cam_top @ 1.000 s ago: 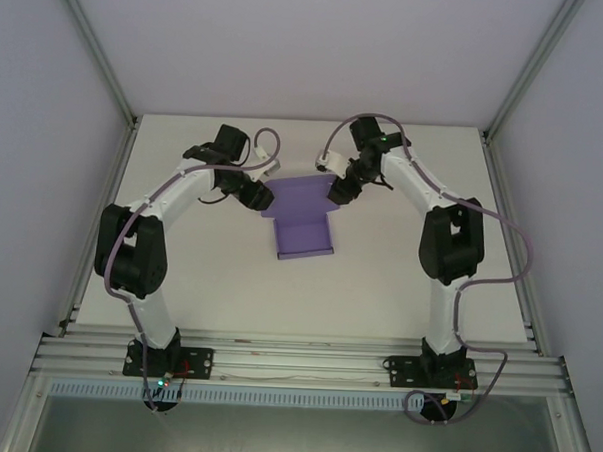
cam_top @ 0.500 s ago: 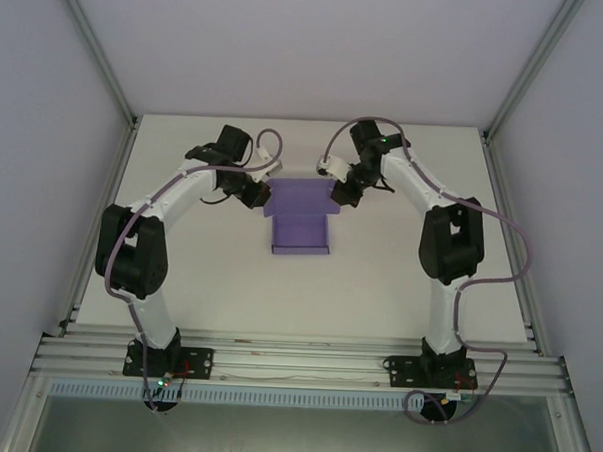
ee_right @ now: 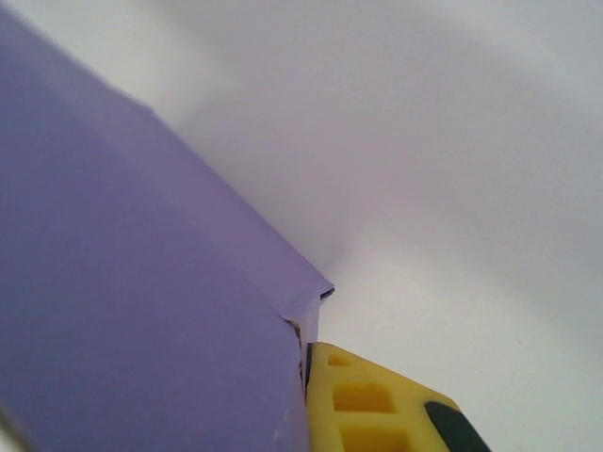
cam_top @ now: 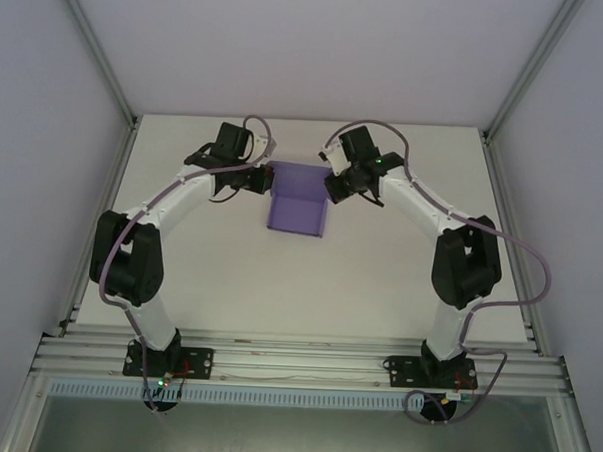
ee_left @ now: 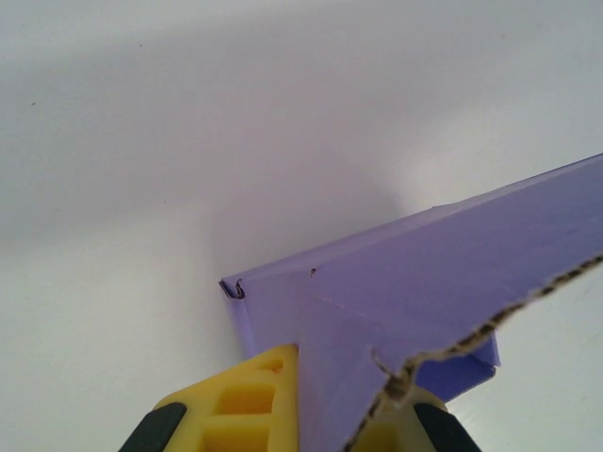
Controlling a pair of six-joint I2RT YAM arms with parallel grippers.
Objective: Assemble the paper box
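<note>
Trouble can start with how soft this card is. A purple paper box of thin card [cam_top: 297, 200], half folded, is at the far middle of the white table [cam_top: 379, 289], between the 2 arms. The left gripper [cam_top: 255, 180] is at its left side and the right gripper [cam_top: 333, 184] is at its right side.

In the left wrist view, 2 yellow fingers [ee_left: 240, 405] squeeze a purple wall between them, and that wall has a rough brown edge. In the right wrist view, 1 yellow finger [ee_right: 377, 405] lies flat against a box corner. The other finger is hidden by the card, but that gripper is most likely pinching it.

If the 2 arms pull apart, I think the rough edge can rip. If they push together too hard, the walls can bend and crush. If 1 grip is only on a small corner, the box can slip out, twist and drop. A fold that is not pressed well can pop open again.
</note>
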